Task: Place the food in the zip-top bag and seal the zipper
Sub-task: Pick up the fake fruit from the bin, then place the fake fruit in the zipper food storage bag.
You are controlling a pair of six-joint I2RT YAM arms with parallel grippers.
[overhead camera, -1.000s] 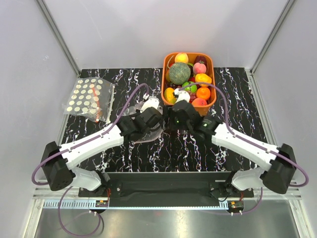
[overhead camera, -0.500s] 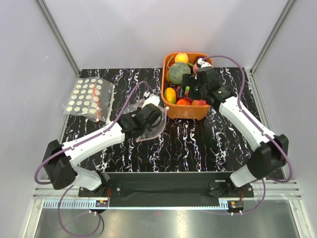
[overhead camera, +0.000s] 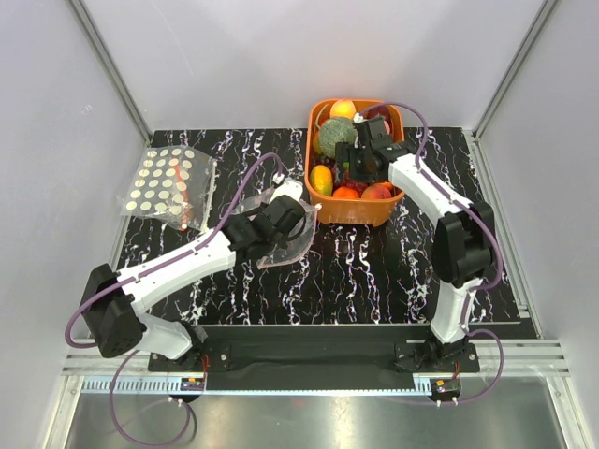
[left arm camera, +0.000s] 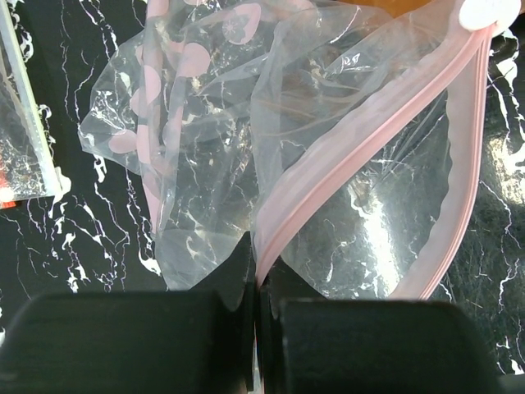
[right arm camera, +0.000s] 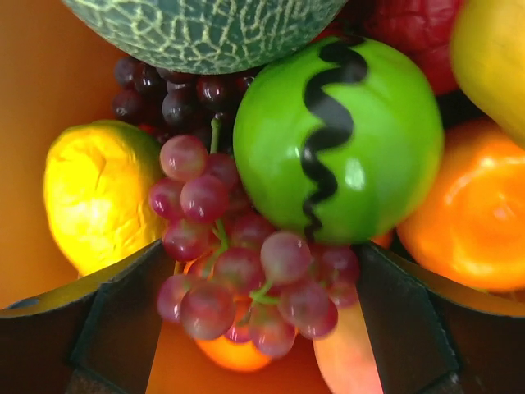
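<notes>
From above, my right gripper (overhead camera: 360, 170) is down inside the orange basket (overhead camera: 323, 204), and its own wrist hides the fingertips there. The wrist view settles it: the jaws stand wide apart, straddling a bunch of red grapes (right arm camera: 238, 271). I cannot tell whether either finger touches them. That close view cuts off most of the fruit. I get only the underside of a netted green melon (right arm camera: 205, 29), part of a yellow piece (right arm camera: 94, 197), a green ball with a black wavy stripe (right arm camera: 385, 139) and the edge of an orange one (right arm camera: 467, 213).

My left arm lies across the zip-top bag (overhead camera: 292, 245), covering much of it from above. A second bag with cream dots (overhead camera: 168, 187) lies well to the left of the basket on the black marbled table (overhead camera: 374, 271).

The zip-top bag sits just beside the basket's near left corner: clear, crinkled, pink-dotted, its mouth gaping. My left gripper (left arm camera: 256, 271) is clamped tight on one lip of the zipper (left arm camera: 361, 148), a thin pink strip.
</notes>
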